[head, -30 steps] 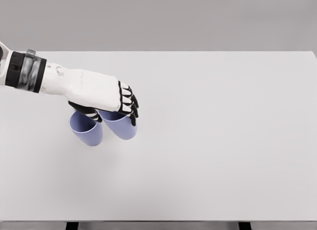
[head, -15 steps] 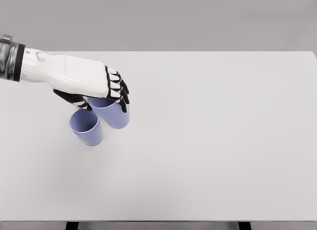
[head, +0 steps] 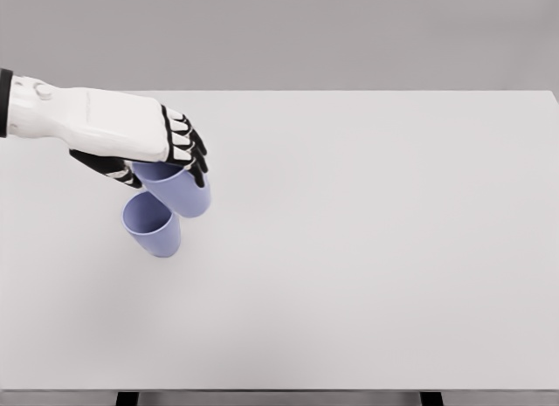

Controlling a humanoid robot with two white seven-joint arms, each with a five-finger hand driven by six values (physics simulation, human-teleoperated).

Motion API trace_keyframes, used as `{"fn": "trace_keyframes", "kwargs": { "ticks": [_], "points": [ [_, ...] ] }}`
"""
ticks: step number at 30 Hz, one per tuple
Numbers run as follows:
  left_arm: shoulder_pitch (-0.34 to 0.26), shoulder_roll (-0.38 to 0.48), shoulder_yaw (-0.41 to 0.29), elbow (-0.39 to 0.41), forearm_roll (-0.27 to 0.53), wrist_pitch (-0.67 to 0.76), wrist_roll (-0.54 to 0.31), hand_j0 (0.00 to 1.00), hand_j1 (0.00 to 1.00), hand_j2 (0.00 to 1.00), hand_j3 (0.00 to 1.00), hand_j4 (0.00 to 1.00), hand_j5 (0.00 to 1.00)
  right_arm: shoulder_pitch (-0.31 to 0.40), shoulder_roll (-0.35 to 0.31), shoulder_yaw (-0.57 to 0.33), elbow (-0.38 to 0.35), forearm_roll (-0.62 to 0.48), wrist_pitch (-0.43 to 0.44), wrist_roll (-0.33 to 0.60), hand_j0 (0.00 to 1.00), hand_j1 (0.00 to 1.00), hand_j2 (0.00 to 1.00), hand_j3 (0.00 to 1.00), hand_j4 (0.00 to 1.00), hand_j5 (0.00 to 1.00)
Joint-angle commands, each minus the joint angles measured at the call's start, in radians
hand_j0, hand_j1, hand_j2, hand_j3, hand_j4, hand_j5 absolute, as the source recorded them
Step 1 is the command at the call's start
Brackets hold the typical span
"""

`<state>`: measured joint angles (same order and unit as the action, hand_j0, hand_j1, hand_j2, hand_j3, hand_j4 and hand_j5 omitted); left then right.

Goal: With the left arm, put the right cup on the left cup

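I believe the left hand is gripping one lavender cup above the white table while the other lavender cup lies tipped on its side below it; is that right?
Not quite. In the head view the left hand does grip one lavender cup above the white table, but the other lavender cup stands upright, its open mouth facing up, not tipped on its side.

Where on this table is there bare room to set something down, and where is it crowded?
The white table is bare across its whole middle and right, and along the near edge. It is crowded only at the far left, where the left hand holds a lavender cup just above and beside the standing lavender cup.
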<state>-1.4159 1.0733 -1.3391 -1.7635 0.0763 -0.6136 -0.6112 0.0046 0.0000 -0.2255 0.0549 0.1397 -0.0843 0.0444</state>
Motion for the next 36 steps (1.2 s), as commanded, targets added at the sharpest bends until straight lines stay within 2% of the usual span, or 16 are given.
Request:
{"fn": "trace_keyframes", "kwargs": {
  "ticks": [1,7,36],
  "points": [
    [0.000,0.013,0.000,0.002,0.005,0.003,0.000,0.74,0.74,0.74,0.74,0.74,0.74,0.000,0.000,0.000,0.000,0.000,0.000,0.000,1.00,1.00,1.00,1.00,1.00,1.00],
    [-0.003,0.060,0.001,0.004,0.004,0.003,0.000,0.74,0.74,0.74,0.74,0.74,0.74,0.000,0.000,0.000,0.000,0.000,0.000,0.000,1.00,1.00,1.00,1.00,1.00,1.00],
    [0.005,0.111,-0.015,0.032,-0.007,0.003,0.000,0.74,0.74,0.74,0.74,0.74,0.74,0.000,0.000,0.000,0.000,0.000,0.000,0.000,1.00,1.00,1.00,1.00,1.00,1.00]
  ]
}}
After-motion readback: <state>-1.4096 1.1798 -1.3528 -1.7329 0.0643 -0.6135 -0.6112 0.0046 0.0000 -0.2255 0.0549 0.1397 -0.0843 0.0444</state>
